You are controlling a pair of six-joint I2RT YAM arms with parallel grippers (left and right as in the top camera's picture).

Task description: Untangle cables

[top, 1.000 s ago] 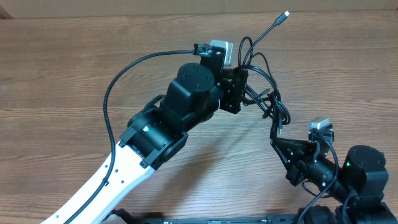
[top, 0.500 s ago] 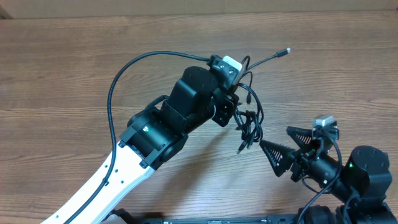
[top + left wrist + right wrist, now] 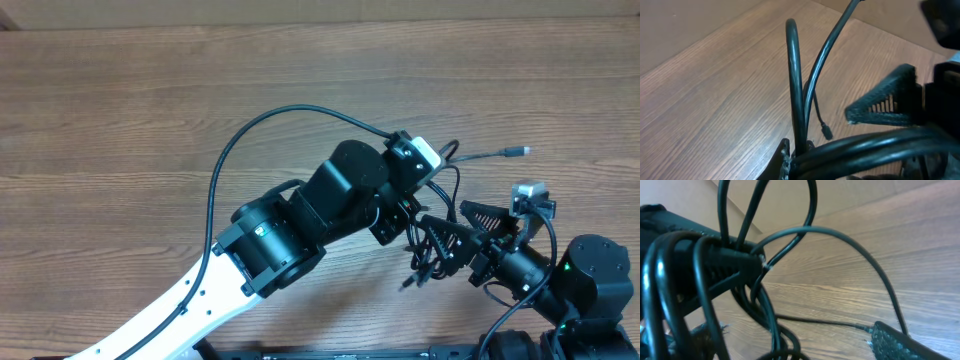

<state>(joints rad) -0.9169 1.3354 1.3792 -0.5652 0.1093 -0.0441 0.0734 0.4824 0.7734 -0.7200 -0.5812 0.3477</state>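
Observation:
The cables (image 3: 432,252) are a tangle of thin black loops hanging beside my left gripper (image 3: 405,215), which is shut on them. One strand runs out to the right and ends in a silvery plug (image 3: 520,152). In the left wrist view the bundle (image 3: 865,150) crosses the shut left gripper (image 3: 800,150), two strands rise from it, and a small dark plug (image 3: 827,131) dangles. My right gripper (image 3: 445,228) stands open right against the tangle. In the right wrist view, loops (image 3: 770,315) hang between its spread fingers (image 3: 895,341).
The wooden table (image 3: 120,120) stretches to the left and back. The left arm's own thick black cable (image 3: 260,135) arches above it. The two arms reach in from the front left and front right, their grippers close together right of centre.
The right gripper has opened and let go of the cable it held. The left gripper has carried the tangle rightward and toward the front, up to the right gripper's open fingers.

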